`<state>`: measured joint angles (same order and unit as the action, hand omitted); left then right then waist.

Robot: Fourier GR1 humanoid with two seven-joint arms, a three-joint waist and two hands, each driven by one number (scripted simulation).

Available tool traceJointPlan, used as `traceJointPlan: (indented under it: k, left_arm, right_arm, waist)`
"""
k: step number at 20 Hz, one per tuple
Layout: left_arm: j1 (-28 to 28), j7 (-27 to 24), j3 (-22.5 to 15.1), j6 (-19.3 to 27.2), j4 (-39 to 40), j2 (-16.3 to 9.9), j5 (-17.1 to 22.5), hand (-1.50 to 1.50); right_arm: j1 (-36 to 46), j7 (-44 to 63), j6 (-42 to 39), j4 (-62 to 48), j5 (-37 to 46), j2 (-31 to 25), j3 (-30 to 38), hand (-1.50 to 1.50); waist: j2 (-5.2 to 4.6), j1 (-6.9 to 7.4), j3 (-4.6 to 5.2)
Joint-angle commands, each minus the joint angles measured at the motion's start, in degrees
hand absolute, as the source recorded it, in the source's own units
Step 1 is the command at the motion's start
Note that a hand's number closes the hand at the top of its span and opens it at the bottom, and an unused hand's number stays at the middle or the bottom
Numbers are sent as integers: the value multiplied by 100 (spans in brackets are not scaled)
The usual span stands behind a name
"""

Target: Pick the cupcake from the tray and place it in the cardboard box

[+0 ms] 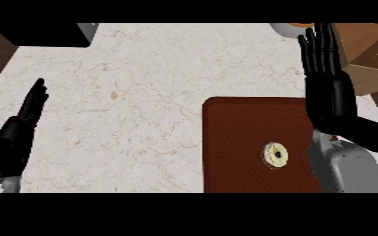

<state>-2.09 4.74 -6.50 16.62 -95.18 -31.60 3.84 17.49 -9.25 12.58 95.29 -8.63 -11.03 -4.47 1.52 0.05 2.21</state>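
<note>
The pale marbled stone counter (140, 105) fills most of the head view and carries everything else. On its lower right part lies the dark red-brown rectangular tray (236, 150), flat and with a fine woven texture, placed near the robot so that the arm can reach it easily. At the upper right corner the brown cardboard box (362, 55) shows only partly, its flaps open; it stands just beyond the tray, so the carrying way should be short.

The right hand (328, 87), black, is above the tray's far right corner and near the box. Its fingers are straight and point away from the robot, and it holds nothing. The left hand (26, 117) is at the left edge of the view, also with straight fingers and nothing in it; it seems to rest there, out of the way.

The small cream-coloured round cupcake (276, 154), with a dark centre, sits on the tray, toward its right side, apart from both hands. It is not yet picked, so the task appears to be at its beginning: the right hand likely must come down over the cupcake first.
</note>
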Motion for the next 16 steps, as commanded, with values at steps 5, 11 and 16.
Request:
traceJointPlan:
  k: [5, 11, 16]
  left_arm:
    - [669, -93, -745, -722, -217, 452, 282, 0]
    - [596, -116, -1024, -899, -165, 644, 376, 0]
    - [875, -112, -1291, -881, 169, 1030, 286, 0]
  right_arm:
    - [-1337, 798, -974, -418, 417, -675, -1077, -150]
    - [-1772, -261, -183, -649, 3054, -2059, -1371, -150]
    - [-2547, -832, 785, -62, 4492, -2557, -1681, -150]
  waist:
    - [-180, -316, -215]
    - [-140, -491, -192]
    - [-108, -460, -207]
